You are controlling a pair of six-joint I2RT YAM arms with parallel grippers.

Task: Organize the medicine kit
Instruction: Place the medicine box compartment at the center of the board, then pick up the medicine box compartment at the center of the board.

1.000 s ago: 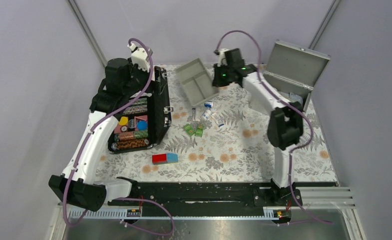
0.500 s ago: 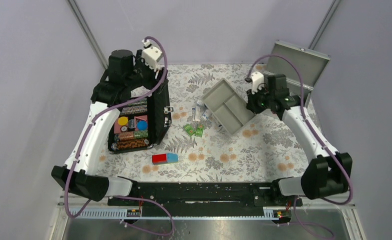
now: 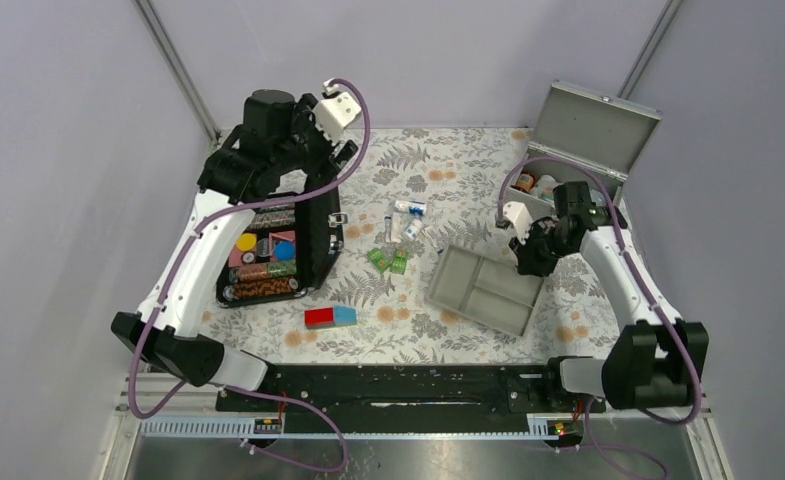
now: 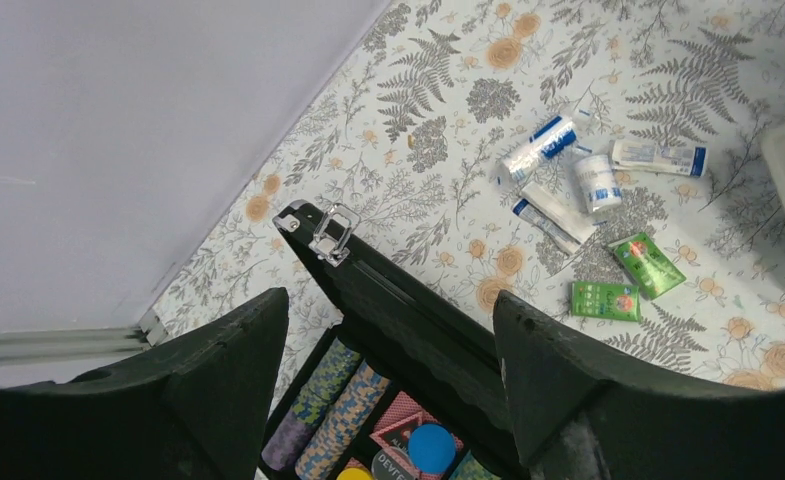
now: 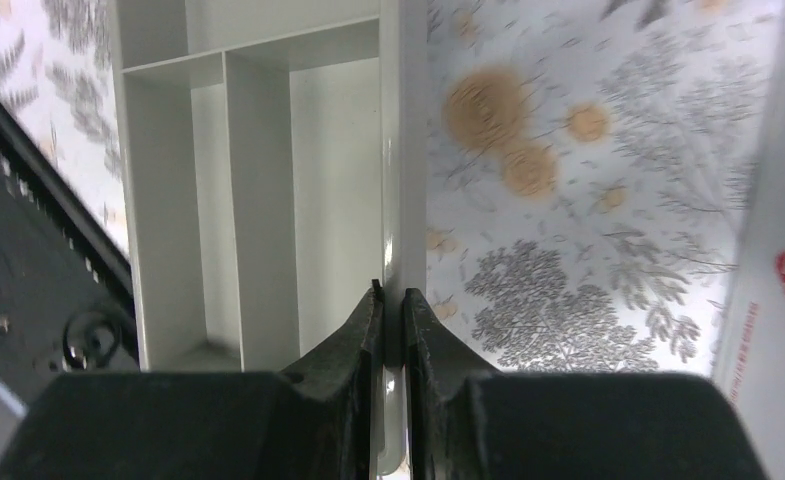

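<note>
My right gripper is shut on the rim of an empty grey divided tray, held low at the table's right centre. The open metal medicine case stands at the back right with small jars inside. Loose medicine lies mid-table: white and blue tubes and a bottle and green sachets. My left gripper is open and empty, high above the black case's raised lid.
A black poker-chip case lies open at the left, with chip stacks and cards inside. A red and blue box lies near the front. The arms' black base rail runs along the near edge.
My right arm has carried the grey tray from the back centre down and to the right, lowering it to the table. My left gripper has turned almost in place.
</note>
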